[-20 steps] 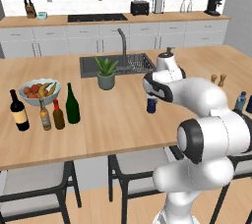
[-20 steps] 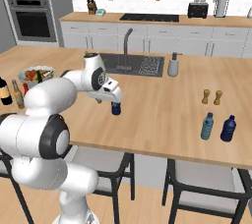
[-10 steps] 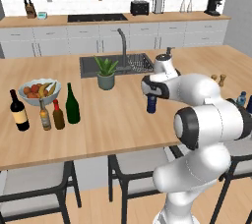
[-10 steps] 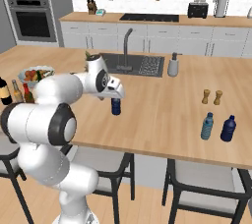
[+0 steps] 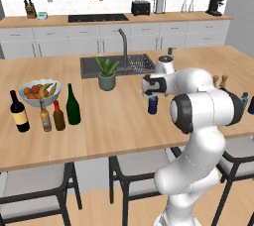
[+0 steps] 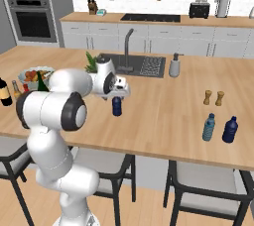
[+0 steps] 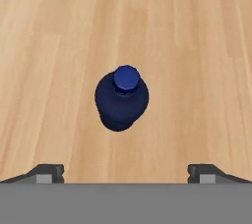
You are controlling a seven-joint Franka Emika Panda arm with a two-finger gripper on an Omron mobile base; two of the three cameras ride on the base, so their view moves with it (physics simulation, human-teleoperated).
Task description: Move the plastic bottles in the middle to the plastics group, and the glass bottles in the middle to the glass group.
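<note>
The small deep-blue plastic bottle (image 5: 153,105) (image 6: 117,106) (image 7: 122,99) stands upright mid-counter. My gripper (image 5: 152,89) (image 6: 119,89) (image 7: 126,173) hangs right above it, open, pointing down, its fingertips (image 7: 49,171) wide apart and clear of the cap. At the left stand the tall green wine bottle (image 5: 73,105) and the brown red-capped bottle (image 5: 58,116), beside the black wine bottle (image 5: 19,112) and the slim amber bottle (image 5: 45,117). Far right stand the light-blue bottle (image 6: 209,127) and a darker blue bottle (image 6: 229,130).
A fruit bowl (image 5: 39,91) sits behind the glass bottles. A potted plant (image 5: 106,74), the sink (image 5: 119,64) and a soap dispenser (image 6: 174,66) lie beyond the bottle. Salt and pepper shakers (image 6: 213,97) stand near the plastics group. Stools line the counter's front edge.
The arm has swung and folded, and the hand has settled over the deep-blue bottle. Its jaws stay open. No bottle has moved.
</note>
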